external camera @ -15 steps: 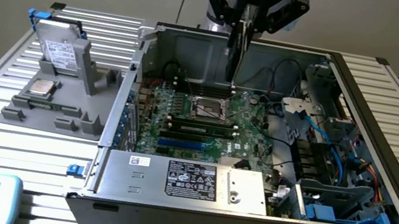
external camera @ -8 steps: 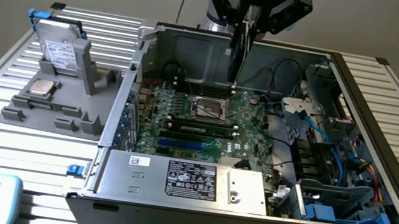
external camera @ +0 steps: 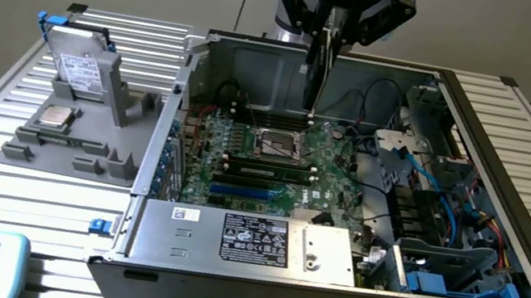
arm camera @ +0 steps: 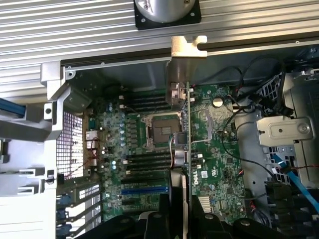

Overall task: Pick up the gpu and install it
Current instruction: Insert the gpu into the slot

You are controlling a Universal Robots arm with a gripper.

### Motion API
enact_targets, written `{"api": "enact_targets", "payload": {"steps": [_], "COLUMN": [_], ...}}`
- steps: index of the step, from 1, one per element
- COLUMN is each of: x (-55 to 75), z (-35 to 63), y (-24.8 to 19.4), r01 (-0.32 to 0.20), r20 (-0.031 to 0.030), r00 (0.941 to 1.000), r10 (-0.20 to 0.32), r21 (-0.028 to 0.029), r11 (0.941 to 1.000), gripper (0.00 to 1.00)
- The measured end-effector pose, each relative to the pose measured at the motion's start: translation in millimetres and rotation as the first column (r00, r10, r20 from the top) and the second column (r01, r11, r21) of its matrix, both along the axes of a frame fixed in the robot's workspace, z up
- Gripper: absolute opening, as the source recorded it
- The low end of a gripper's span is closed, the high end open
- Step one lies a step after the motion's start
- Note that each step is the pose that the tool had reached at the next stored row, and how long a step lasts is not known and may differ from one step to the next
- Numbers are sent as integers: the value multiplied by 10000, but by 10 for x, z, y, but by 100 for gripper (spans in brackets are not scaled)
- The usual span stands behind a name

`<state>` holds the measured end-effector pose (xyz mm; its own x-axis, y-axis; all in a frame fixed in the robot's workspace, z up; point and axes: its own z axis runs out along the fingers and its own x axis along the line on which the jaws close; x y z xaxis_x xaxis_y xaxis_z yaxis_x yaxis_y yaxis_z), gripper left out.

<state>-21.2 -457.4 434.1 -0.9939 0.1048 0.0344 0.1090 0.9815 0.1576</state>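
At the exterior view's left, a grey moulded fixture [external camera: 70, 139] carries a silver labelled drive [external camera: 77, 71]. At centre stands the open metal case [external camera: 227, 241], with the green motherboard [external camera: 275, 159] flat on its floor. The gripper [external camera: 327, 29] is clenched on the gpu [external camera: 317, 72]. The card hangs straight beneath it, long axis level and thin edge to the camera, over the far board beside the square processor socket [external camera: 275, 144]. The blue expansion slot [external camera: 241, 191] lies nearer. The wrist view shows the card's silver bracket [arm camera: 188, 46]. Blue cables [external camera: 463, 208] lie at right.
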Motion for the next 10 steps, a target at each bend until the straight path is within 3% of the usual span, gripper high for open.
{"api": "enact_targets", "payload": {"steps": [5,10], "x": [3,2], "z": [0,0], "y": [-1,0], "r01": [-104,-1007], "r20": [0,0], "r00": [9999,9949], "r10": [104,1007], "r21": [6,5], "r11": [9999,9949], "gripper": [27,27]}}
